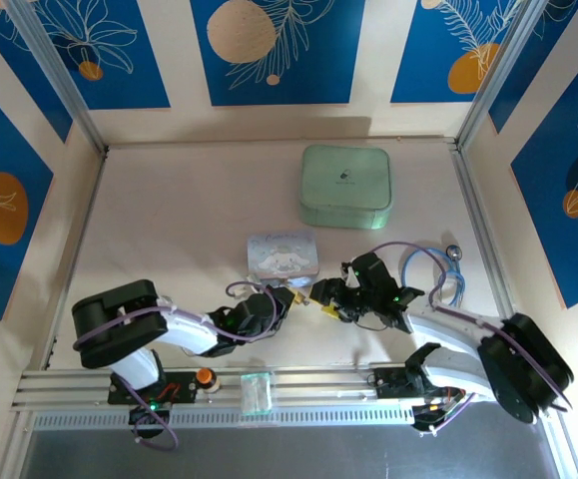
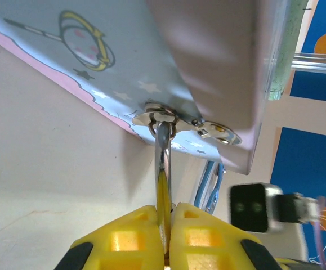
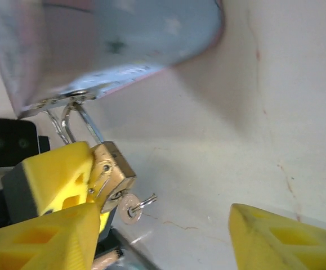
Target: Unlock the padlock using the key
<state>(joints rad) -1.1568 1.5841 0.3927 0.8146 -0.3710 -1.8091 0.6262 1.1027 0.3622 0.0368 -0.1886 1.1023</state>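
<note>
Near the middle of the table [image 1: 169, 220], at the near edge of the pastel blue cartoon tin [image 1: 282, 252], the brass padlock [image 3: 113, 169] has its silver shackle [image 2: 161, 138] through the tin's hasp. The shackle is pinched between the left gripper's [image 2: 165, 216] yellow fingers. The small silver key [image 3: 130, 207] sticks out of the padlock's bottom, and the right gripper [image 3: 164, 216] sits just beside it, jaws spread wide.

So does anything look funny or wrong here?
One thing: the key is stuck in the bottom of the padlock with nothing holding it. The left claw pinches the padlock, which hangs from the latch of the blue tin, while the right claw sits open beside it.
</note>
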